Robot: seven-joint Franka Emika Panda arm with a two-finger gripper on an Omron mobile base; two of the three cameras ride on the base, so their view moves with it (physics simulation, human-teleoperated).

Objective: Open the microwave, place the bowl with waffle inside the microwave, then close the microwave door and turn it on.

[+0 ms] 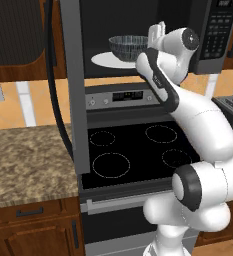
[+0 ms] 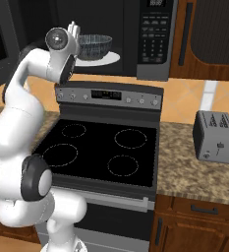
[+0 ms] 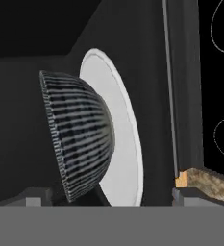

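The bowl [image 1: 128,47] sat on the white turntable [image 1: 104,60] inside the microwave [image 2: 135,37], and the pincer [image 1: 157,34] hung just outside the cavity with its jaws spread wide, holding nothing. The step in hand looked like backing out — best done by drawing the hand straight back, clear of the bowl's rim, before swinging round to the microwave door [image 1: 73,85], which stood wide open over the stove [image 2: 106,147]. The hand view gave the bowl's ribbed side resting on the turntable; both base views gave the button panel [image 2: 154,34] and the toaster [image 2: 215,137] on the worktop [image 2: 194,172]. The waffle could not be made out.
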